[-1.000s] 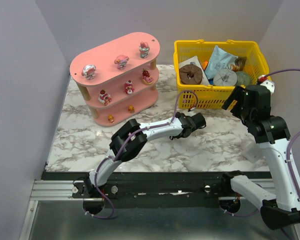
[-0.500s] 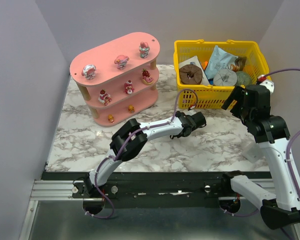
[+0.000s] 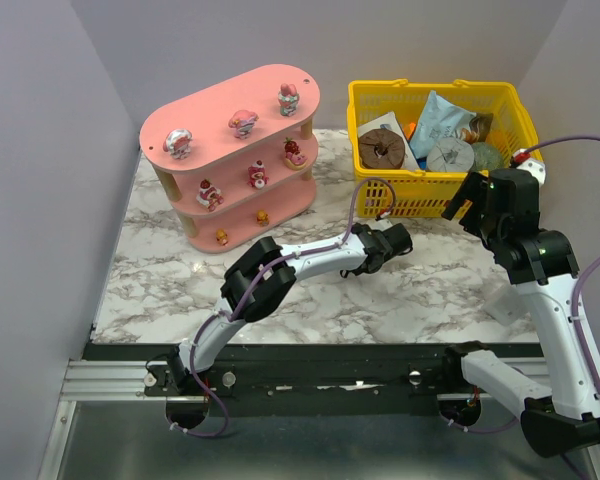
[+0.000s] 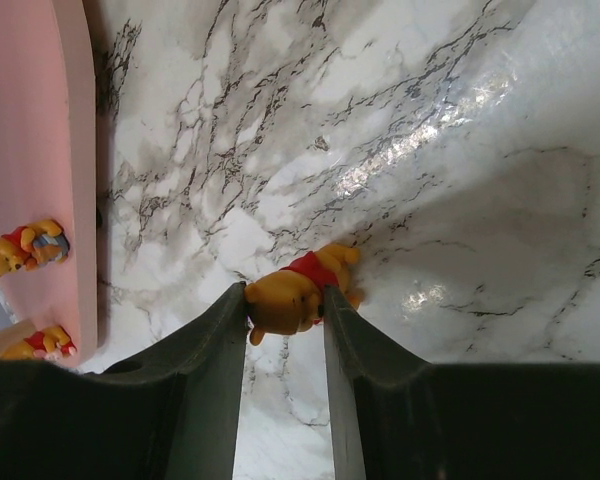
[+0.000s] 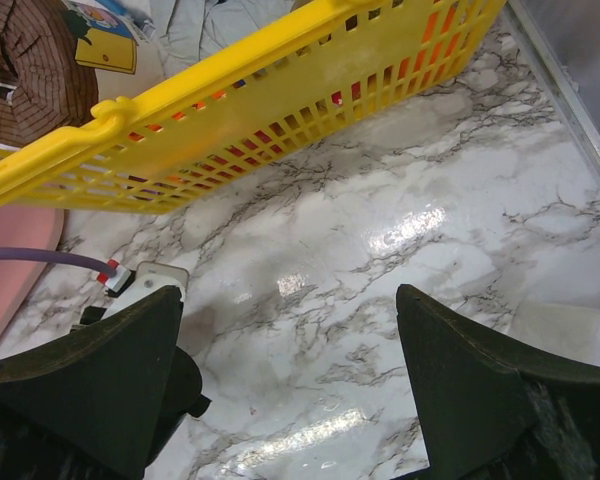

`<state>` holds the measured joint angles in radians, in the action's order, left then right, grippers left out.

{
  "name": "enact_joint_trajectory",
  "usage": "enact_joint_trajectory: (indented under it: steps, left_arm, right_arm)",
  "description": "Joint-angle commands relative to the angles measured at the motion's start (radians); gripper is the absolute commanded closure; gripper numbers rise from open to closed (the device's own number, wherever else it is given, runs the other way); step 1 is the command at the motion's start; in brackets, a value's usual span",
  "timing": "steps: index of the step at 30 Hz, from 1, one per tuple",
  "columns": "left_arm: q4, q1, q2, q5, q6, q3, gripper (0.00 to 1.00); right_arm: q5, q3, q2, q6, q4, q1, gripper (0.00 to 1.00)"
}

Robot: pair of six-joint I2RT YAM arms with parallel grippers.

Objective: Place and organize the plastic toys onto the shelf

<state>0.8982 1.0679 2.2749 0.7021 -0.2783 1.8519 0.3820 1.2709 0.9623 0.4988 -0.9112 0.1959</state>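
Left gripper [image 4: 284, 300] pinching an orange bear toy [image 4: 302, 282] in a red shirt, down at the marble table [image 4: 430, 120] right of the pink shelf [image 3: 230, 95], more toys [image 3: 243, 123] on its three boards, right gripper [image 5: 280, 392] spread wide, well right of the shelf

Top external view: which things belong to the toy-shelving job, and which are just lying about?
Job: pink shelf; figurines already on its tiers; yellow bear figurine, gripped by the left hand.
Lying about: yellow basket; brown ring and packets inside it.
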Motion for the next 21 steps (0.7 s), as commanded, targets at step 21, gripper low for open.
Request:
enact_joint_trajectory:
  steps: [21]
  left_arm:
    - [-0.347, -0.223, -0.121, 0.145, 0.352, -0.145, 0.93]
  right_arm:
    - [0.003, -0.005, -0.002, -0.005, 0.005, -0.009, 0.06]
